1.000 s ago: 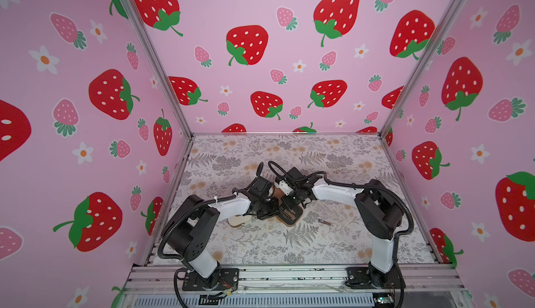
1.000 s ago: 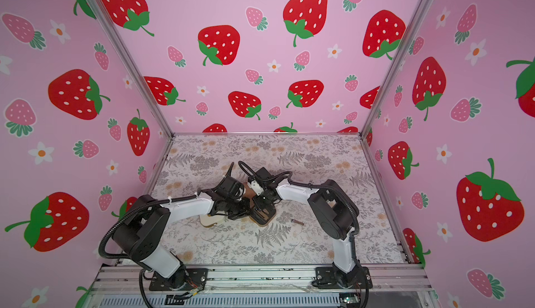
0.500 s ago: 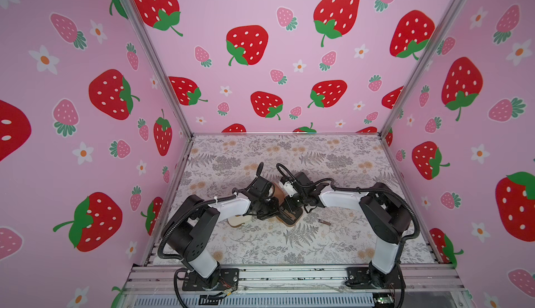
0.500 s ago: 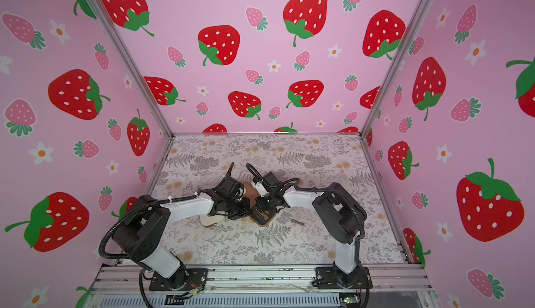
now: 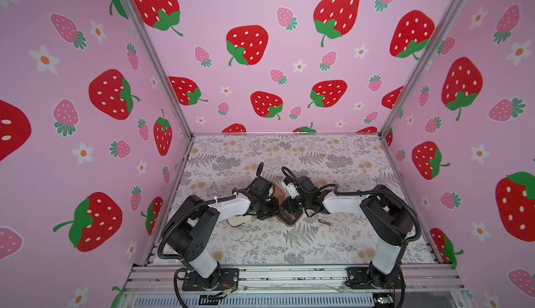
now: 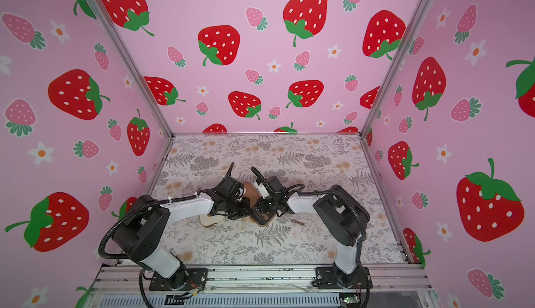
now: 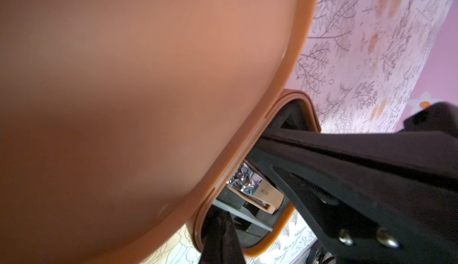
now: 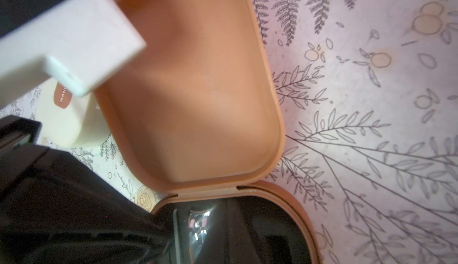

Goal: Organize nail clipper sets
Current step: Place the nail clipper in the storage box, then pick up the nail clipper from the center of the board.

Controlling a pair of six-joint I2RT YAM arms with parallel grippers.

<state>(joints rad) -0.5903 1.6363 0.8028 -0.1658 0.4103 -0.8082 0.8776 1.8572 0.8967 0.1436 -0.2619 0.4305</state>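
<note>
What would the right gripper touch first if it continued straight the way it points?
Probably the shiny metal clipper in the black insert of the open brown rounded-square case; the right gripper points into it, though depth is unclear.

The brown case (image 8: 198,89) looks like smooth moulded plastic, matt to satin, and the inner face of its lid carries a soft sheen. Its black insert (image 8: 238,215) is dull and swallows light; it may be foam or flocked plastic, but the blur leaves that open. The nail clipper (image 7: 257,190) seated in it is metal, mirror-bright chrome at the cutting end with a brushed satin lever. The cream case (image 8: 62,121) is smooth, faintly glossy plastic with a matt brown badge (image 8: 62,94). The table cover (image 5: 289,243) is a matt printed sheet. The small slim tool (image 5: 324,221), lying toward the table's right edge, glints like metal. The arm shells (image 5: 231,205) are glossy white plastic.
</note>
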